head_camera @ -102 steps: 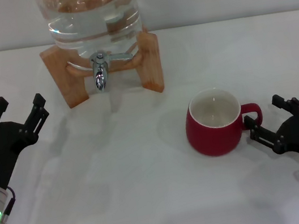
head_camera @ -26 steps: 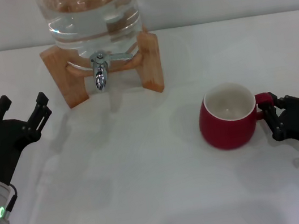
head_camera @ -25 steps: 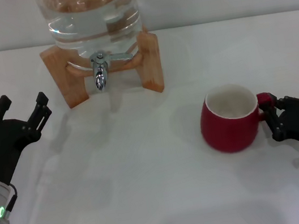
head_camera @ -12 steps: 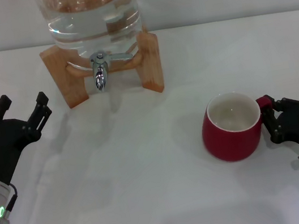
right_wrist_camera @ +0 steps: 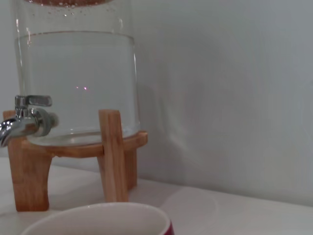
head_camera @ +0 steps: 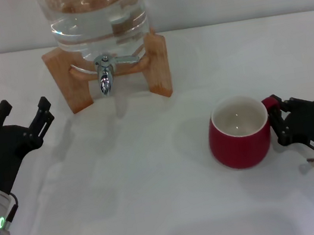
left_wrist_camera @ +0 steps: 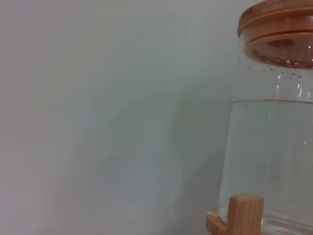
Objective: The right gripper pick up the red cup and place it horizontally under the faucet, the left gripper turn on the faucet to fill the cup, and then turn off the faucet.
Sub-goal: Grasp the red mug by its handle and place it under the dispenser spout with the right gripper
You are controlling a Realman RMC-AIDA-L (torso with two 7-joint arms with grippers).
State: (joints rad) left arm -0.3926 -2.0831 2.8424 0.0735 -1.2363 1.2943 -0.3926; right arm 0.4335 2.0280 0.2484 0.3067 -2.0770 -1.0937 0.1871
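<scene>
The red cup (head_camera: pixel 240 140) stands upright with its mouth up, right of the table's centre, its white inside showing. My right gripper (head_camera: pixel 277 114) is shut on the cup's red loop handle from the right. In the right wrist view only the cup's rim (right_wrist_camera: pixel 98 215) shows at the bottom edge. The chrome faucet (head_camera: pixel 104 75) hangs at the front of the water jar, far to the left and beyond the cup; its lever (right_wrist_camera: pixel 32 101) is seen side-on. My left gripper (head_camera: pixel 22 120) rests open at the left, well short of the faucet.
A large glass water jar (head_camera: pixel 98 16) sits on a wooden stand (head_camera: pixel 158 63) at the back centre, and also fills the edge of the left wrist view (left_wrist_camera: pixel 274 147). A bare white tabletop (head_camera: pixel 142 174) lies between the cup and the stand.
Over the last four seconds my right gripper closed on the cup's handle. In the last half second cup and gripper shifted slightly left. The left arm has not moved.
</scene>
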